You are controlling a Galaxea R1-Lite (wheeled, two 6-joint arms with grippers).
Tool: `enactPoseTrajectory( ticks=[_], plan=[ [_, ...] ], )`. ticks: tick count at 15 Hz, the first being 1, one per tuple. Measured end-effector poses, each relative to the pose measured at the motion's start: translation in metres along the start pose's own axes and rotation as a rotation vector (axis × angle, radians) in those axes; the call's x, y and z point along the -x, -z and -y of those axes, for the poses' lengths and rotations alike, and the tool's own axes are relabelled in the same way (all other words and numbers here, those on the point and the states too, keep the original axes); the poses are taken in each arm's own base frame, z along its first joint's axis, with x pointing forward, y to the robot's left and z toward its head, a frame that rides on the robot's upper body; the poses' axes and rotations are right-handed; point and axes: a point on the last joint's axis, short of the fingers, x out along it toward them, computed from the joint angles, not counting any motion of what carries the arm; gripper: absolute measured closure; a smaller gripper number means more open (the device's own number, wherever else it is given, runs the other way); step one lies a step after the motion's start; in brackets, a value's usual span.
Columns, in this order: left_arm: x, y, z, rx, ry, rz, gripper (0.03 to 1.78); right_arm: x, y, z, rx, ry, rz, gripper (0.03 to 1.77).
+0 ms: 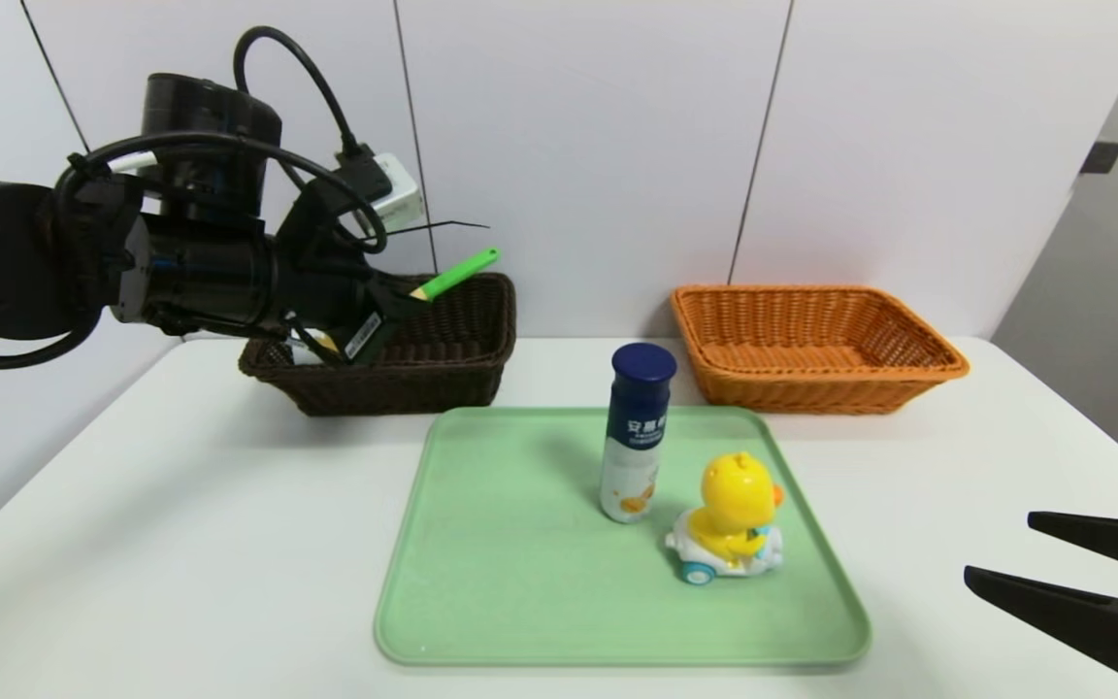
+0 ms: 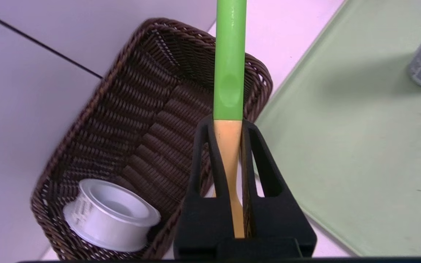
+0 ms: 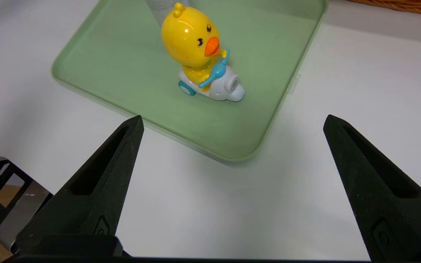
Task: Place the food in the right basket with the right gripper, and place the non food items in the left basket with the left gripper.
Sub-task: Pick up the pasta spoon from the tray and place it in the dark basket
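Fingers [image 2: 210, 146] clamp knife [image 2: 229, 73] above dark basket [image 2: 97, 109].

Your inventory by finish:
- Left basket [image 1: 423, 359]: dark brown woven wicker, ribbed, rough.
- Right basket [image 1: 811, 340]: orange wicker, same weave.
- Tray [image 1: 481, 582]: pale green plastic, smooth, matt.
- Duck toy [image 3: 199, 54]: yellow plastic, glossy.
- Bottle [image 1: 635, 437]: smooth, printed label, dark blue cap.
- Knife [image 2: 230, 62]: green glossy handle, tan blade.
- Tape roll [image 2: 110, 215]: white, smooth.
- Table [image 1: 180, 544]: white, matt.
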Motion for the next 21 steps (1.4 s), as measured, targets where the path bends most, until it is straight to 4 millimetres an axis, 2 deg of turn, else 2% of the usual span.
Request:
enactPoseTrajectory(
  ticks=[5,11,21],
  plan=[
    [-0.018,0.018,-0.019,-0.196,-0.074,-0.023,1.67,0.0,0.002,0.0,-0.002,0.001,-0.005,0.1],
    [-0.037,0.026,-0.035,-0.293,-0.216,-0.023,1.67,-0.001,0.004,0.001,-0.004,0.003,-0.011,0.1],
    [-0.078,0.048,-0.033,-0.296,-0.243,-0.056,1.67,-0.002,0.004,0.001,-0.007,0.004,-0.017,0.1]
  ],
)
